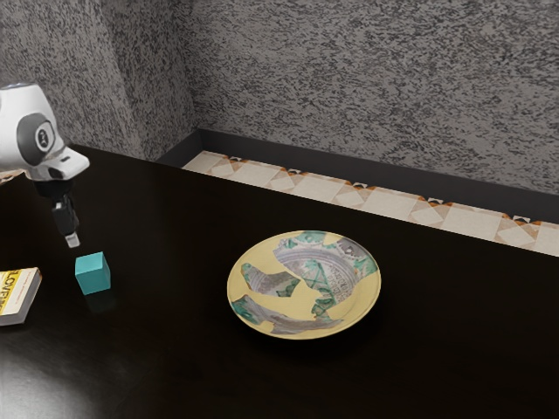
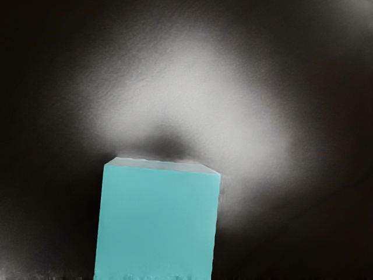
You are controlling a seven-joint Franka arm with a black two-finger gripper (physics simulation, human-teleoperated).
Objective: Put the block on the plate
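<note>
In the exterior view, a small teal cube-shaped block (image 1: pixel 93 275) is seen on a glossy black tabletop (image 1: pixel 175 371). With the round, cream-yellow plate patterned in green and lilac-grey (image 1: pixel 304 301) taken as the centre of a clock face laid over that view, the block is found at nine o'clock, well apart from the rim. The plate itself is left bare, and the block has yet to be placed on it.

The white-and-grey robot arm (image 1: pixel 19 131) is brought in from the view's left edge, at about ten o'clock from the plate. The black gripper with a pale tip (image 1: pixel 72 239) is pointed downward, close to the block and at eleven o'clock from it. Whether the claw is set wide or narrow cannot be told.

Between eight and nine o'clock from the block, near it, a thick book with a yellow-and-white cover (image 1: pixel 17 292) is cut off by the view's edge. Past the table, a speckled grey wall (image 1: pixel 367 87), a dark baseboard (image 1: pixel 288 155) and patterned cream-and-brown floor tiles (image 1: pixel 323 189) are seen towards twelve and one o'clock.

In the wrist view, a broad, flat teal face of the block is shown, with a narrow, paler face along one edge. A soft whitish sheen is spread over the dark surface beside it.
</note>
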